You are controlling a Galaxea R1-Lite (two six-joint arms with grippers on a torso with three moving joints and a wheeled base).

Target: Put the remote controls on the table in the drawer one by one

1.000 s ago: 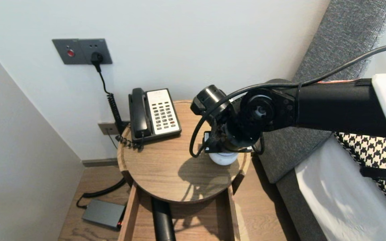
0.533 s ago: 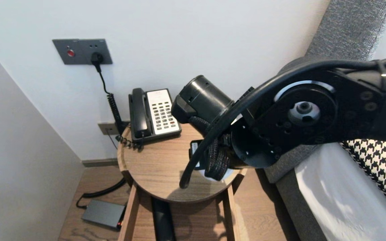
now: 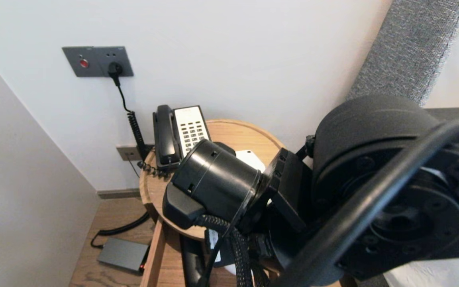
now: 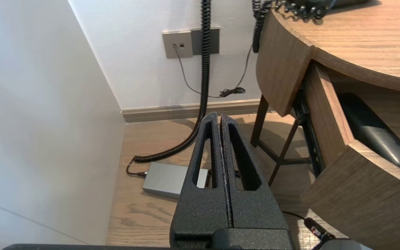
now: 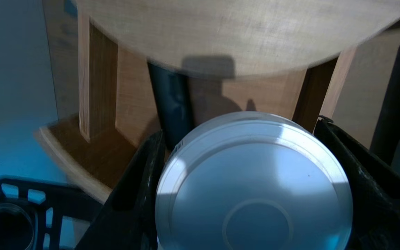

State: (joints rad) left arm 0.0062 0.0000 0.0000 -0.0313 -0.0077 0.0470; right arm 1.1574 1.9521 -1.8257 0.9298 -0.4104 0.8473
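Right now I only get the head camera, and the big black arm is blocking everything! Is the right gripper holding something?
Observer: Yes. The right wrist view shows the right gripper clamped on a round white container, with a finger on each side.
Operator: Is it sitting on the table?
Observer: No. It is off the tabletop, in front of its edge, and the open drawer shows past it.
Operator: Where's the other gripper?
Observer: The left gripper hangs shut, low beside the drawer, above the wooden floor.
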